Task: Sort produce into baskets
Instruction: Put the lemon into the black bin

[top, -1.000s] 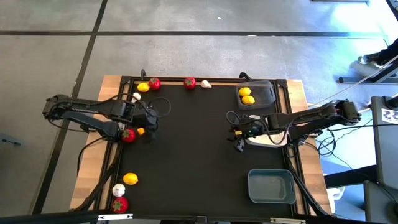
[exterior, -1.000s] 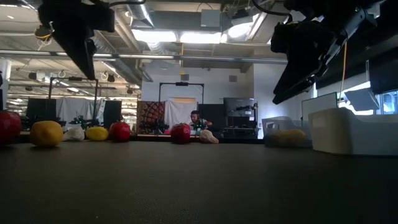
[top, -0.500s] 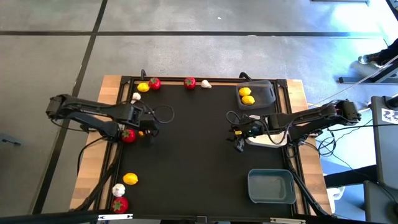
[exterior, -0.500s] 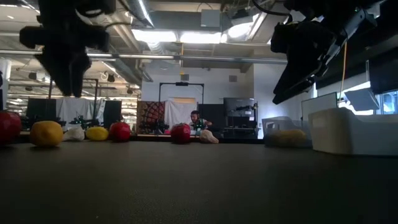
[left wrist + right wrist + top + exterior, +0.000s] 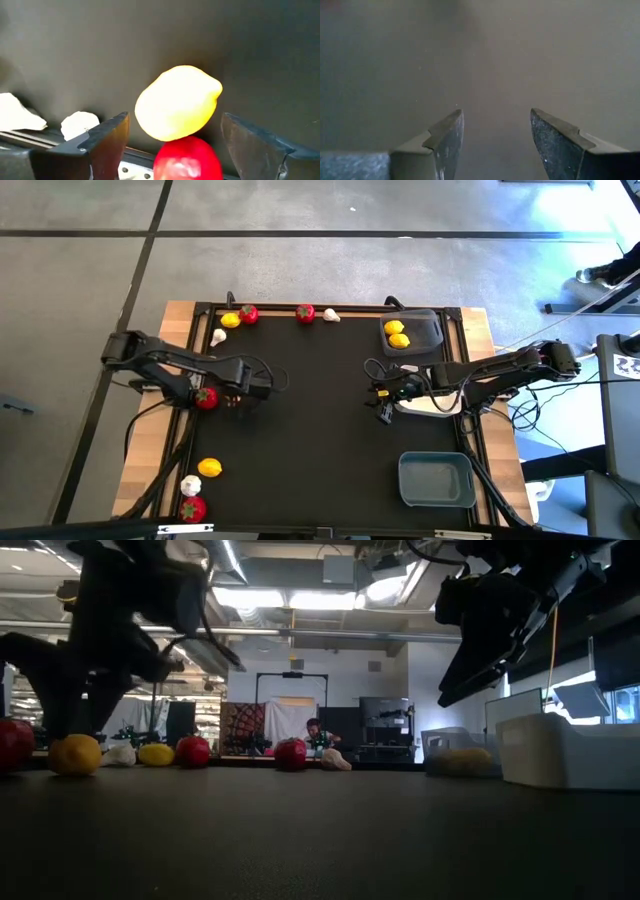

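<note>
Black mat (image 5: pixel 320 430) lies bare mid-table; both tools (image 5: pixel 236 393) (image 5: pixel 381 402) gape, holding nothing.

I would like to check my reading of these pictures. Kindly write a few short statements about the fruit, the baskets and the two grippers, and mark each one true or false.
1. The dark grey basket holds two lemons. True.
2. The blue-grey basket holds a red fruit. False: nothing shows inside it.
3. The left gripper is open, with a lemon and a red fruit in front of it. True.
4. The right gripper is holding a garlic bulb. False: its fingers are apart with nothing between them.
5. All the fruit is already in baskets. False: several pieces lie loose on the mat.
</note>
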### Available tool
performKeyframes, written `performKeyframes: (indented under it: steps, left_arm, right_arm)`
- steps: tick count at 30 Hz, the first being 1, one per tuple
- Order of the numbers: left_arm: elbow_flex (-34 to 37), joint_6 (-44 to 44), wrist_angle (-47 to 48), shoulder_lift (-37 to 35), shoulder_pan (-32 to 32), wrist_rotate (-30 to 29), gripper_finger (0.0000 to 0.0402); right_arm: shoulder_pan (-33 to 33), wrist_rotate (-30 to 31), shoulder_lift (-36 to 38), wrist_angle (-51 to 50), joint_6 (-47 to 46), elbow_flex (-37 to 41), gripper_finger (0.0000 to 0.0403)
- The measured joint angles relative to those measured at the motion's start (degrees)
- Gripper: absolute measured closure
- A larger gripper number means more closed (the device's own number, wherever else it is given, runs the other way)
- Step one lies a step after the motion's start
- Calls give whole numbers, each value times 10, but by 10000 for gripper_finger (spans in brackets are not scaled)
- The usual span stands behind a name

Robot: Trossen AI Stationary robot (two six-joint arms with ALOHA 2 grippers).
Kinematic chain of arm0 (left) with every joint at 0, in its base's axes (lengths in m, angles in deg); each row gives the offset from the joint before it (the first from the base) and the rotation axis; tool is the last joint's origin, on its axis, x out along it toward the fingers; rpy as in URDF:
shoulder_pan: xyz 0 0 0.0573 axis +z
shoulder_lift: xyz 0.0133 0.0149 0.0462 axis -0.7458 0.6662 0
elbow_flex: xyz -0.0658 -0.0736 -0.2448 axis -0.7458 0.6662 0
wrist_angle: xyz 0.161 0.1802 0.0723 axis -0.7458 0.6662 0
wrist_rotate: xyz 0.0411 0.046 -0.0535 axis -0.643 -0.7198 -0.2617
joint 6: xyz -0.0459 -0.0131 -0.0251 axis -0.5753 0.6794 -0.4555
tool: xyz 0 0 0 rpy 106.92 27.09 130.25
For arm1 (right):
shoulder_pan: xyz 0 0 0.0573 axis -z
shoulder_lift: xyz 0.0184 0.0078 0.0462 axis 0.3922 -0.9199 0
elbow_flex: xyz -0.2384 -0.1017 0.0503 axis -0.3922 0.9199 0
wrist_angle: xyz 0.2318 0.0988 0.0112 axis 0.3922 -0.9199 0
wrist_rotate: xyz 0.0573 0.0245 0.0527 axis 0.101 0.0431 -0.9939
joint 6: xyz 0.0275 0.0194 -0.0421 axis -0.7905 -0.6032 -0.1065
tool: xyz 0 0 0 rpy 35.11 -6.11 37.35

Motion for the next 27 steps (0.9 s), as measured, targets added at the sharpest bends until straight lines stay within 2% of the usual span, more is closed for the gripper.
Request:
performKeyframes:
  steps: [19, 27]
  left_arm:
    - [0, 83, -35, 81, 0, 0, 93]
    - [0, 84, -11, 86, 0, 0, 150]
  right_arm:
    - [0, 0, 0, -1, 2, 0, 173]
    - [0, 0, 0, -1, 2, 0, 173]
